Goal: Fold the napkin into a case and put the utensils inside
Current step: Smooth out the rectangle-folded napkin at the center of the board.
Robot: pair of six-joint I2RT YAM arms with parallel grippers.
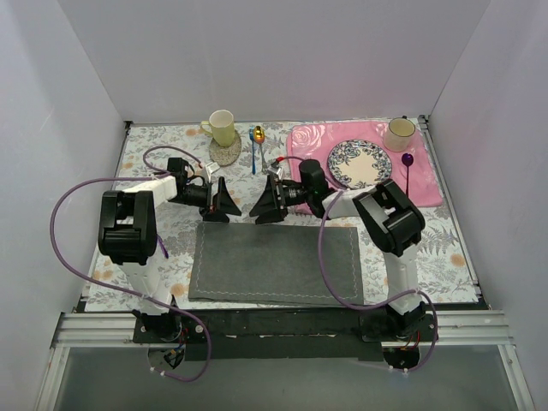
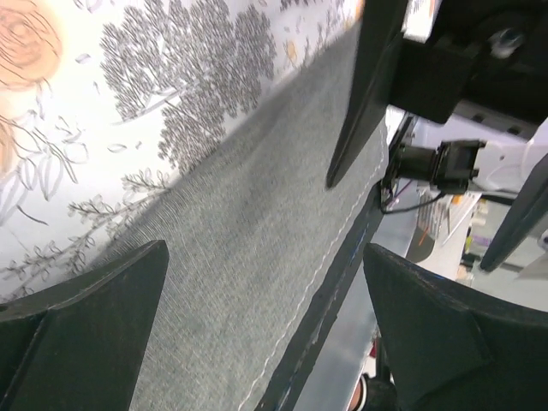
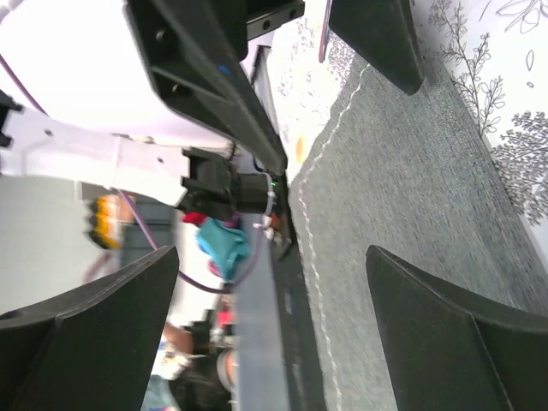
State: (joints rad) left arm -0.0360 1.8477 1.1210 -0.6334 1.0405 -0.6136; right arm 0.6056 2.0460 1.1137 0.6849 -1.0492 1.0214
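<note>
The dark grey napkin (image 1: 274, 264) lies flat and unfolded at the near middle of the table. It also shows in the left wrist view (image 2: 257, 223) and the right wrist view (image 3: 411, 188). My left gripper (image 1: 220, 214) (image 2: 265, 342) is open and empty, just above the napkin's far edge on the left. My right gripper (image 1: 266, 216) (image 3: 270, 325) is open and empty beside it, over the same edge. A small silver utensil (image 1: 264, 154), which looks like the fork, lies far behind them. I can make out the spoon with the gold bowl.
A gold-bowled spoon with a blue handle (image 1: 254, 154) lies beside the silver utensil. A yellow mug (image 1: 222, 128) stands on a coaster. The pink mat (image 1: 308, 141) at the far right carries a patterned plate (image 1: 360, 163), a cup (image 1: 399, 133) and a purple spoon (image 1: 408, 163).
</note>
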